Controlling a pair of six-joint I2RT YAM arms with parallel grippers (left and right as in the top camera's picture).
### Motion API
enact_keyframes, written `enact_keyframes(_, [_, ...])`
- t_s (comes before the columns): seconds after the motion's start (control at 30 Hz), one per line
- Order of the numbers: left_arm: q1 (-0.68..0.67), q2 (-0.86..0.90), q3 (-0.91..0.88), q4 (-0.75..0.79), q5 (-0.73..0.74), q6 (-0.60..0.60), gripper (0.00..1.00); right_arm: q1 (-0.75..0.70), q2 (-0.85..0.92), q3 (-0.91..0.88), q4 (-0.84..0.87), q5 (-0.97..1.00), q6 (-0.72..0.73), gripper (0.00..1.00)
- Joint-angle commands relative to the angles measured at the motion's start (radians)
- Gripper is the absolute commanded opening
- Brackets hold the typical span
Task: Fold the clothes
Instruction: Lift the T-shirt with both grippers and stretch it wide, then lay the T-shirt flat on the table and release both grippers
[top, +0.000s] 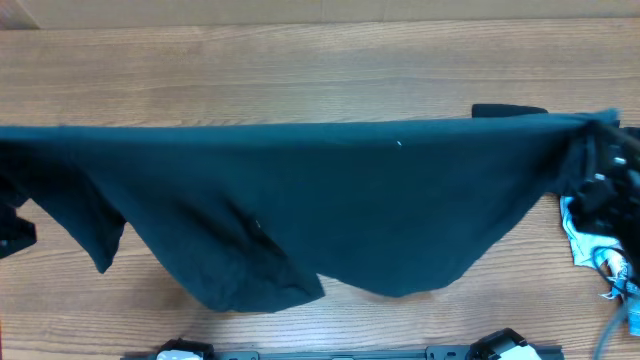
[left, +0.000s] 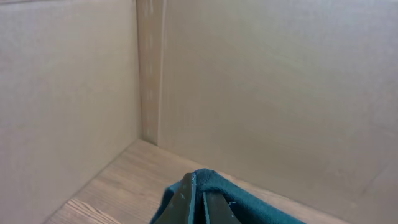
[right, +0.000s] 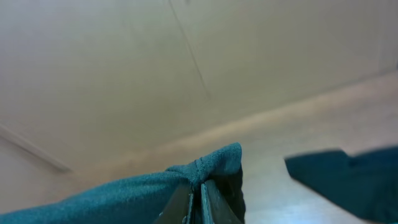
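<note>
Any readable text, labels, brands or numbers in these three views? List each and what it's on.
No readable text in any view.
dark teal garment: the side showing is plain, no print or label visible.
light blue cloth at the right edge: too blurred to tell any print.
table: bare wood, nothing written.

— What am I seeing on the T-shirt (top: 300, 200)?
— Soft, matt dark-teal cloth, I'd say. The table (top: 300, 70) reads as wood grain, smooth; the wall (left: 280, 93) looks like matt beige board.
</note>
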Motion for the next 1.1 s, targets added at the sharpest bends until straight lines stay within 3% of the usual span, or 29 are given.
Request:
enact_keyframes(0.0, [0.005,-0.028,0.085,0.001,-0.062,0.035,0.04,-0.003,-0.021,0.121,-0.006,0.029,-0.007,0.04])
enact_keyframes(0.3, [0.005,0.043,-0.069,0.051,-0.12,0.128,0.05,-0.003,0.099,0.122,-0.135,-0.004,-0.003,0.04])
enact_keyframes(0.5, [0.006,0.299,-0.095,0.039,-0.112,0.126,0.06,-0.003,0.422,0.121,-0.161,0.002,-0.003,0.04])
enact_keyframes(0.7, [0.023,0.717,-0.095,0.066,-0.066,0.124,0.05,-0.089,0.855,0.121,0.033,-0.006,-0.042,0.04])
enact_keyframes(0.93, [0.027,1.041,-0.095,0.272,-0.009,0.121,0.13,-0.183,1.176,0.117,0.362,-0.044,-0.079,0.04])
enact_keyframes(0.97, [0.027,1.074,-0.095,0.293,-0.006,0.105,0.13,-0.196,1.207,0.117,0.395,-0.045,-0.081,0.07])
enact_keyframes(1.0, [0.027,1.097,-0.095,0.311,-0.006,0.097,0.19,-0.208,1.226,0.117,0.421,-0.056,-0.095,0.22])
enact_keyframes(1.03, [0.028,1.112,-0.095,0.328,-0.005,0.097,0.3,-0.22,1.236,0.117,0.444,-0.069,-0.121,0.64])
enact_keyframes(1.07, [0.029,1.121,-0.095,0.338,-0.006,0.097,0.71,-0.233,1.237,0.117,0.457,-0.069,-0.147,0.77])
